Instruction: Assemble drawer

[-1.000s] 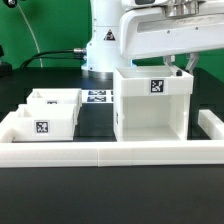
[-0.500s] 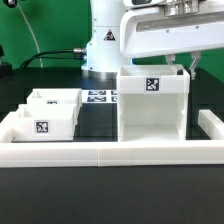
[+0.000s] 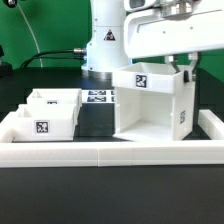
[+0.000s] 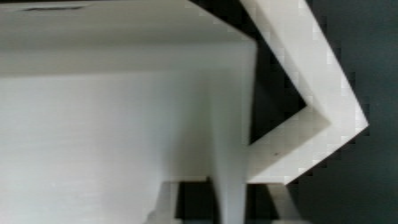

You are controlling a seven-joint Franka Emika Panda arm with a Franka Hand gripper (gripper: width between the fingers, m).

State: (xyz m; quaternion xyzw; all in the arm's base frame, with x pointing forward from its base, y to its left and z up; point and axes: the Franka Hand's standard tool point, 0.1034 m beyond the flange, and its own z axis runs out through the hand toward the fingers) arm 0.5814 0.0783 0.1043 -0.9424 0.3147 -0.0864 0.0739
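The hollow white box (image 3: 150, 112) of the drawer kit sits on the exterior view's right of the black worktop (image 3: 95, 118), just behind the low white wall (image 3: 100, 152) along the near edge. It is turned at an angle, with its open side facing near and toward the exterior view's left. Whether its base rests flat on the worktop cannot be told.

One black-and-white square tag (image 3: 142, 81) lies skewed on the box's upper panel. A second tag (image 3: 183, 117) is on the side panel facing the exterior view's right. Both are patterns only, with no letters or numbers to read.

The fingers (image 3: 191, 67) come down on the middle of the box's right wall's top edge. In the wrist view a thin white wall of the box (image 4: 228, 150) runs between them (image 4: 285, 205), so they are clenched on that wall.

On the exterior view's left, well apart from the box, are the two small trays. The near tray (image 3: 48, 118) carries a square tag (image 3: 41, 127) on its front. The far tray (image 3: 55, 98) is just behind it. No knob can be made out on either tray.

The marker board (image 3: 98, 97) lies flat between the trays and the box, farther back. Its tags are too small to read. The arm's white base (image 3: 105, 40) behind it bears a small dark mark (image 3: 107, 38) that cannot be read.
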